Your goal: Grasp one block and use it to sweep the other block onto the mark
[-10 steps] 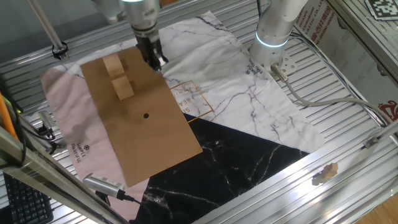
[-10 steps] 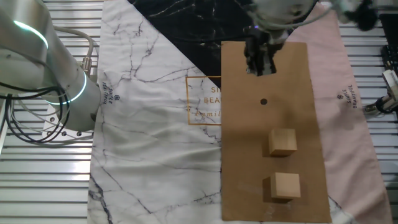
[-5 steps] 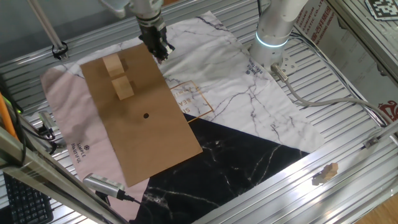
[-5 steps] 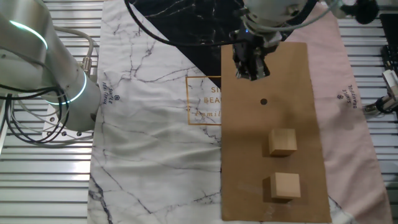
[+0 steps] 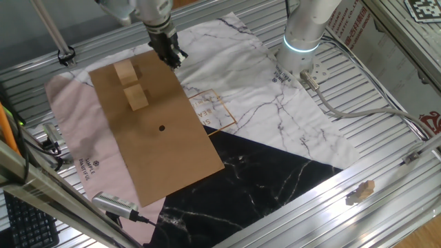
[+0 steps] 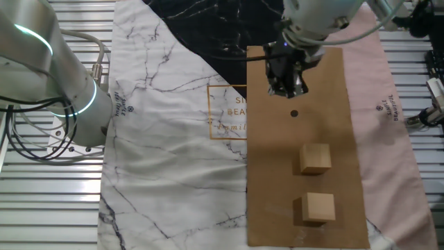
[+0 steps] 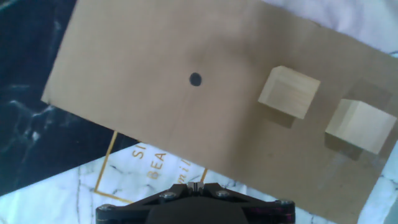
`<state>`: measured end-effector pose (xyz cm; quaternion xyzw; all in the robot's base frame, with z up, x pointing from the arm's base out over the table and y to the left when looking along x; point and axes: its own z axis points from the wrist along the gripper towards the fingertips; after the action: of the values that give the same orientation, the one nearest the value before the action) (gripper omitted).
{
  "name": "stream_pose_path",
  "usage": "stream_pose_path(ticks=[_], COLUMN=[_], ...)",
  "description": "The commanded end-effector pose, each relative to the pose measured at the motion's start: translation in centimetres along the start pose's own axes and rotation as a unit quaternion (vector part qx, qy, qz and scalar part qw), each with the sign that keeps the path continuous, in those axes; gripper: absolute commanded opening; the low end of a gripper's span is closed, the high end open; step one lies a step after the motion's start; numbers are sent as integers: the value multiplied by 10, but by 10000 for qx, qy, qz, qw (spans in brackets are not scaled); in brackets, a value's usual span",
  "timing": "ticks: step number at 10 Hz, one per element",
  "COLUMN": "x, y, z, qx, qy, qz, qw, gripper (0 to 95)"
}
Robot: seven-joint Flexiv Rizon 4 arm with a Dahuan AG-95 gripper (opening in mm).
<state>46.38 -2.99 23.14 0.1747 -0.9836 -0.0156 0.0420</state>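
Two pale wooden blocks lie on a brown cardboard sheet [image 6: 277, 187]. One block [image 6: 316, 157] [image 5: 136, 96] [image 7: 289, 92] is nearer the mark. The other block [image 6: 318, 207] [image 5: 125, 71] [image 7: 360, 126] sits farther off, toward the sheet's end. The mark [image 6: 293, 114] [image 5: 162, 127] [image 7: 195, 79] is a small black dot on the sheet. My gripper [image 6: 290, 89] [image 5: 169, 56] [image 7: 194, 185] hangs above the sheet, on the side of the mark away from the blocks. It is shut with nothing between its fingers and touches neither block.
An orange square outline with letters [image 6: 229, 111] [image 7: 149, 165] is printed on the marble cloth beside the sheet. The arm's base [image 5: 302, 38] [image 6: 48, 83] stands at the cloth's edge. A pink part of the cloth lies under the sheet, and a silver tool [image 5: 114, 203] rests at the table rim.
The gripper shifted a little sideways. Both blocks are where they were.
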Motion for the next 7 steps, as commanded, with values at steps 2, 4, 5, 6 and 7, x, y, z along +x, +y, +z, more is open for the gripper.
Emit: stream_pose_path(ticks=[2,4,5,6,7], x=[-1,-1,-1,-1,-2], y=[-1,0,0,0,0], z=[1,1,1,1,1], qx=[38,55,66,48,76], qy=[-6,-92,-170,-214,-250], qz=[161,160,126,151,174], qw=[9999,9998,9998,9996,9995], gripper=[0,0,0,0,0])
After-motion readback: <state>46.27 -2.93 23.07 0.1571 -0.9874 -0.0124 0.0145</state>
